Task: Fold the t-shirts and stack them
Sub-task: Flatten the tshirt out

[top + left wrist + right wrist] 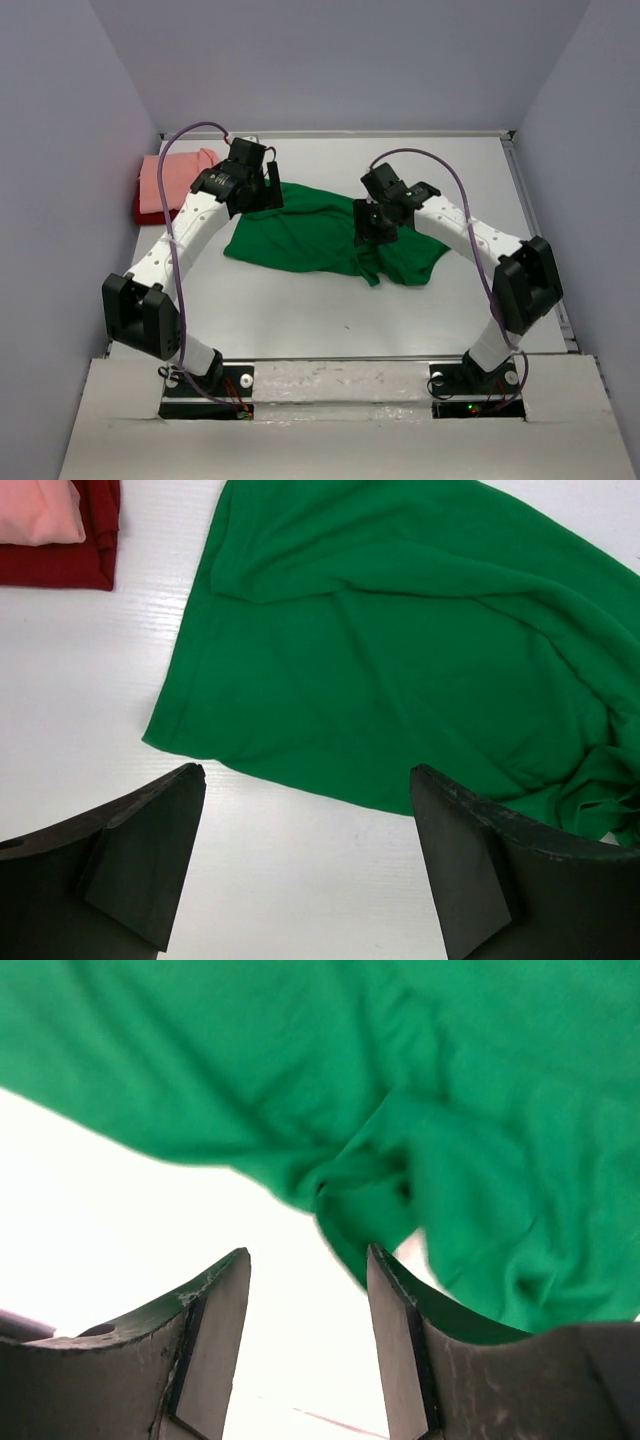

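Found green t-shirt rumpled, unfolded; salmon pink t-shirt atop dark red t-shirt to its far left. Left gripper spread wide near its left corner; right gripper parted, empty, at its bunched edge. Risked pinching extra layers there, skewing the fold.

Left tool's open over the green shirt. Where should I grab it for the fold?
Grip the green shirt at its near-left corner, bringing the left tool down from the table side. The cloth lies flat with a clean edge there; farther right it bunches into folds.
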Motion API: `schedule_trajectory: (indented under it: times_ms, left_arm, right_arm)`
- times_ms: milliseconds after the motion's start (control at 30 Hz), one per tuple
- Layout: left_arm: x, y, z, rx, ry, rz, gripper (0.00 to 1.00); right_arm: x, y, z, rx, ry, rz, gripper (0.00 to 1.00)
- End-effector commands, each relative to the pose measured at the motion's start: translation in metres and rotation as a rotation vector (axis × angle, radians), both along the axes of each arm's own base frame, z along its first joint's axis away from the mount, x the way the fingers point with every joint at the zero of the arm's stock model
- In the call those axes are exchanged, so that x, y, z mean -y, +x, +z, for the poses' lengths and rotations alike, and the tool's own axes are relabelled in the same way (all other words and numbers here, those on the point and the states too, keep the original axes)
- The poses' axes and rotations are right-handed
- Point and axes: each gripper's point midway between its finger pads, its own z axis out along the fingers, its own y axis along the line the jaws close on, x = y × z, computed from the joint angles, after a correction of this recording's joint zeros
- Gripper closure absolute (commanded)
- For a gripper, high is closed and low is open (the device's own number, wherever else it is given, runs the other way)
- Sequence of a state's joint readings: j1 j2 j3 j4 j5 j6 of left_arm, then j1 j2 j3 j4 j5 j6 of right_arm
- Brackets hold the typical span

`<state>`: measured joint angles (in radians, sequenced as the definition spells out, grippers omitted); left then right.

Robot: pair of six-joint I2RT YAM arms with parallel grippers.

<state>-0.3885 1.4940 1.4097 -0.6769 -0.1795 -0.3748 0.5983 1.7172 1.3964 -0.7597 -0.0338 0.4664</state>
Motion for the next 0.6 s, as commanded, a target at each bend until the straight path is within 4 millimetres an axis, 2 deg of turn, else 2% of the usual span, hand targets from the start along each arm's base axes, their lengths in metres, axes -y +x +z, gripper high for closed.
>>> schedule_trajectory:
  times_ms: [0, 33, 100, 133, 267, 367, 567]
  left_arm:
    - [0.009, 0.004, 0.013, 0.038, -0.018, -0.032, 0.07]
    - [0.009, 0.004, 0.013, 0.038, -0.016, -0.034, 0.07]
    - [0.008, 0.005, 0.015, 0.045, -0.011, -0.031, 0.07]
    - [0.007, 0.005, 0.016, 0.046, -0.009, -0.029, 0.07]
    - [0.008, 0.006, 0.017, 0.044, -0.012, -0.031, 0.07]
    - [0.007, 0.006, 0.023, 0.054, -0.006, -0.029, 0.07]
    - [0.004, 0.005, 0.033, 0.071, -0.002, -0.026, 0.07]
  right_arm:
    - [-0.002, -0.030, 0.023, 0.006, 0.041, -0.029, 0.48]
    - [-0.002, -0.040, 0.023, -0.004, 0.051, -0.023, 0.52]
    - [-0.001, -0.051, 0.018, -0.031, 0.064, -0.041, 0.89]
    - [0.003, -0.057, 0.010, -0.045, 0.056, -0.051, 1.00]
    - [0.017, -0.066, -0.014, -0.077, 0.009, -0.103, 1.00]
    - [0.027, -0.066, -0.028, -0.082, -0.042, -0.150, 1.00]
    - [0.035, -0.052, -0.049, -0.068, -0.133, -0.176, 1.00]
